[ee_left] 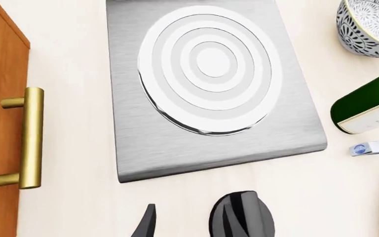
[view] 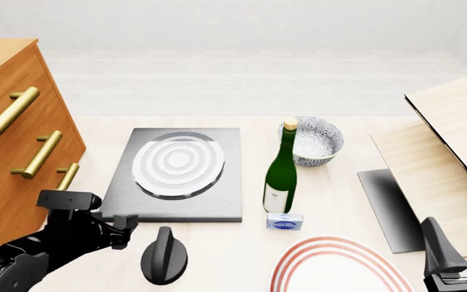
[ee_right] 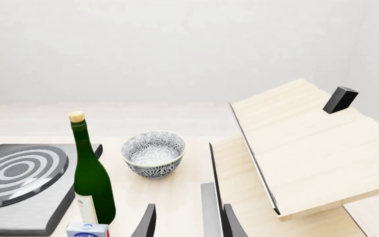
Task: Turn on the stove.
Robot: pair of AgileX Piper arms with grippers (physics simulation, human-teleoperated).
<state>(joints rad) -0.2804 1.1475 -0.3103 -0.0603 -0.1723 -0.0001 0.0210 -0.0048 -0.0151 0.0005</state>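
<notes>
The stove plate (view: 177,201) is a grey metal square with silver burner rings; it lies left of the table's middle and also shows in the left wrist view (ee_left: 143,148) and the right wrist view (ee_right: 41,210). Its round black ridged knob (view: 165,255) lies apart on the table, just in front of the plate. My left gripper (view: 122,222) is low beside the knob, on its left. In the left wrist view, both fingers show, the right one in front of the knob. My right gripper (view: 461,243) is open and empty at the front right.
A wooden dresser (view: 6,152) with brass handles stands left of the stove. A green bottle (view: 281,176), a patterned bowl (view: 313,141) and a small blue box (view: 284,221) are to the stove's right. A red-striped plate (view: 339,267), a dark grey sheet (view: 388,207) and tilted wooden boards (view: 452,140) fill the right.
</notes>
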